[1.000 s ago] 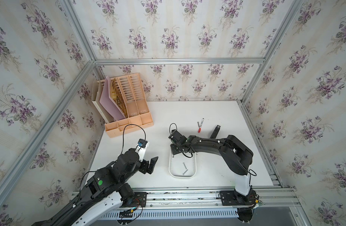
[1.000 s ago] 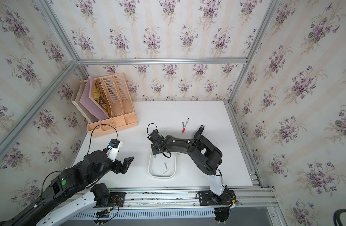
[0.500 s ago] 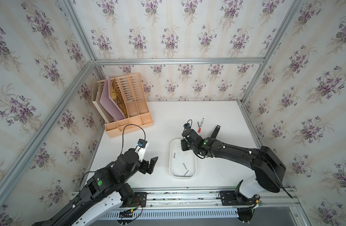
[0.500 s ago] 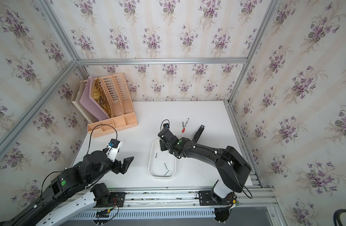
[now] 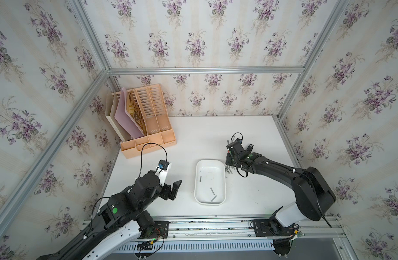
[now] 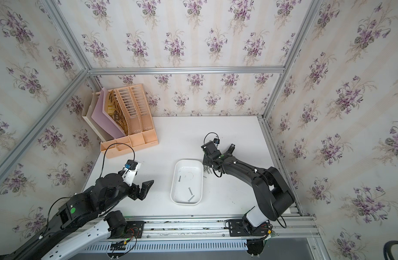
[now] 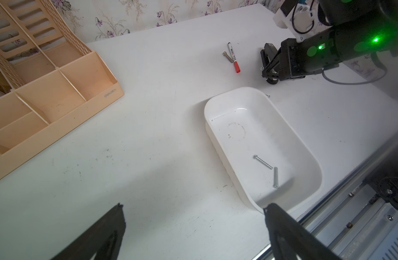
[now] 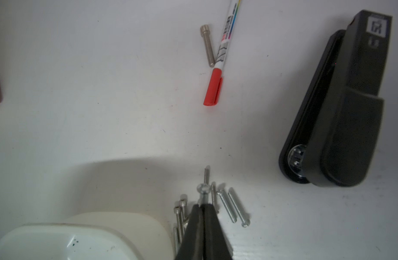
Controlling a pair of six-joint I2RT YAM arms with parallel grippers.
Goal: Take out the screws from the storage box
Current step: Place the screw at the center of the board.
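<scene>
**Operator:** What is my right arm holding?

**Spotter:** Your right gripper [image 8: 202, 205] has its two black fingers [image 8: 193, 227] pressed tight together. A thin silver pan-head screw [image 8: 202, 191] sticks out from between the tips, so you have it pinched. The gripper hangs over the white table [image 5: 193, 135], just beside the far right corner of the shallow white plastic storage box [image 5: 210, 160].

**Operator:** And the rest?

**Spotter:** Below and around your fingertips, a loose pile of screws [image 8: 226, 207], small silver-grey metal ones, lies on the table just beside the box's right wall. Inside the box there are three. A lone screw [image 6: 179, 178] lies by the left wall. A pair of screws [image 7: 263, 162] lies toward your near end, set at an angle with their ends close. I cannot tell whether your pinched one touches the pile.

**Operator:** My left arm?

**Spotter:** Your left gripper [image 7: 193, 206] stands wide open with nothing in it. It is over bare table near the box's left side, not touching it.

**Operator:** Anything else out there?

**Spotter:** Beyond the pile, a thicker grey bolt [image 8: 207, 45] lies right alongside a white marker pen with a red cap [image 8: 222, 45]. A black stapler [image 8: 351, 112] sits to their right, apart from both. The peach-orange slatted file organizer [image 5: 148, 144] stands at your far left corner.
</scene>
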